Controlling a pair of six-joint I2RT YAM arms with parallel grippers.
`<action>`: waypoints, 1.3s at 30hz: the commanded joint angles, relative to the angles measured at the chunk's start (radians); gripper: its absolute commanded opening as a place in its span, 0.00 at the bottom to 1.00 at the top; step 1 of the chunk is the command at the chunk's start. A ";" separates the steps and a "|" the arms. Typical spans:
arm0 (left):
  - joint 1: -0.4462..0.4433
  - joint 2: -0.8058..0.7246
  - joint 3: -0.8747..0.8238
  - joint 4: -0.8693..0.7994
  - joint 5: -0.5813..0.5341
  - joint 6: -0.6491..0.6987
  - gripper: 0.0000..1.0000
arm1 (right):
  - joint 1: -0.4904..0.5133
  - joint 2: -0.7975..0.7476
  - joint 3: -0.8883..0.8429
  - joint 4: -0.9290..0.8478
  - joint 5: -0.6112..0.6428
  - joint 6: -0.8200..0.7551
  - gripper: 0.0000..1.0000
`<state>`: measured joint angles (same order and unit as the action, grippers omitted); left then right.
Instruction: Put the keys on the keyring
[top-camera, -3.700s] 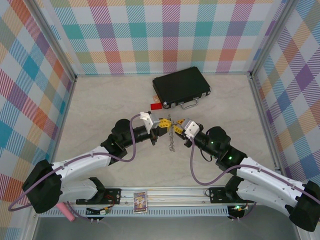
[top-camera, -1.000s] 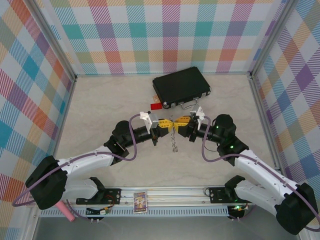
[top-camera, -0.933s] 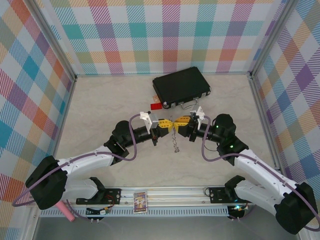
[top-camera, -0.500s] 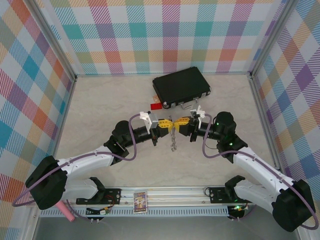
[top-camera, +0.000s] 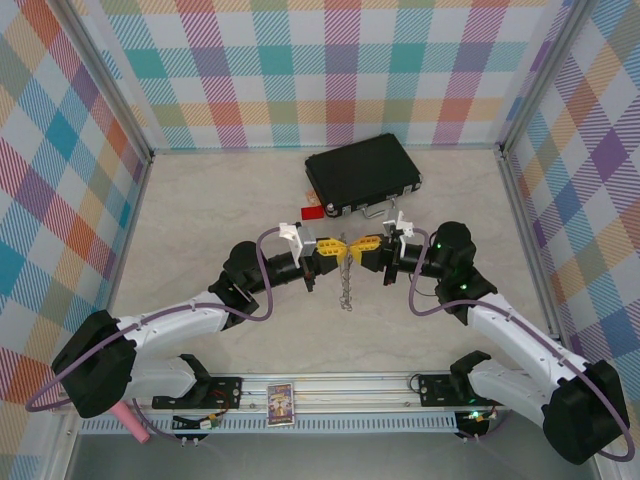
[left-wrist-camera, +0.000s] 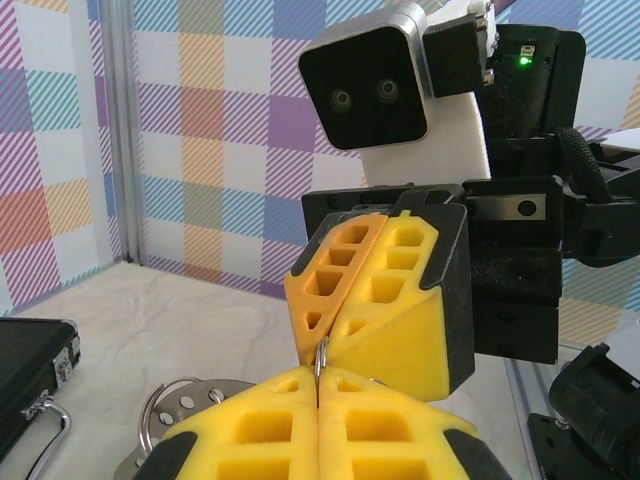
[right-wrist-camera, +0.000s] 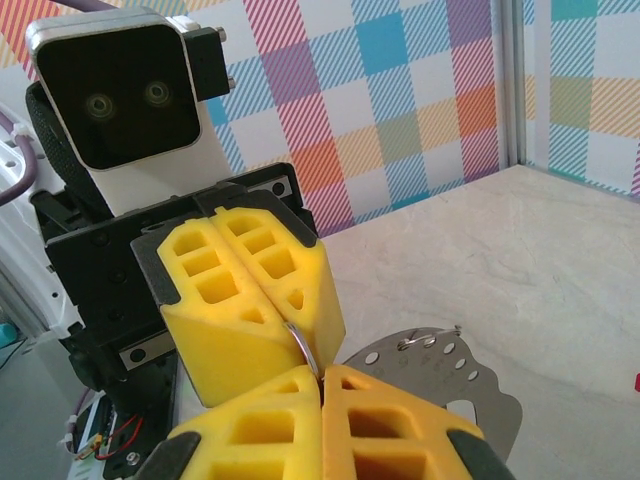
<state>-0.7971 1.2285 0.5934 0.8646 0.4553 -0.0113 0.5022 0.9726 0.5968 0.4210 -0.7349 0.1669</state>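
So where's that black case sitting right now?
In the top view the black case lies closed toward the back of the table, slightly right of centre, with a small red tag by its near left corner.

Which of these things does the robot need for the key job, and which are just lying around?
For the job: the keyring, the left gripper and the right gripper, both shut on it. I cannot make out the keys.
Just lying about: the black case, the red tag beside it, the small card on the front rail.
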 joint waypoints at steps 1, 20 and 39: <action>-0.010 -0.001 0.019 0.002 0.002 -0.003 0.04 | 0.019 -0.023 0.019 -0.016 -0.011 -0.039 0.00; 0.002 -0.159 0.288 -1.012 -0.135 0.352 0.25 | 0.065 0.072 0.062 -0.229 0.177 -0.311 0.00; 0.004 -0.042 0.351 -1.174 -0.114 0.617 0.22 | 0.168 0.135 0.109 -0.344 0.271 -0.454 0.00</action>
<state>-0.7959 1.2034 0.9527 -0.3378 0.3305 0.5629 0.6582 1.1015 0.6624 0.0769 -0.4557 -0.2512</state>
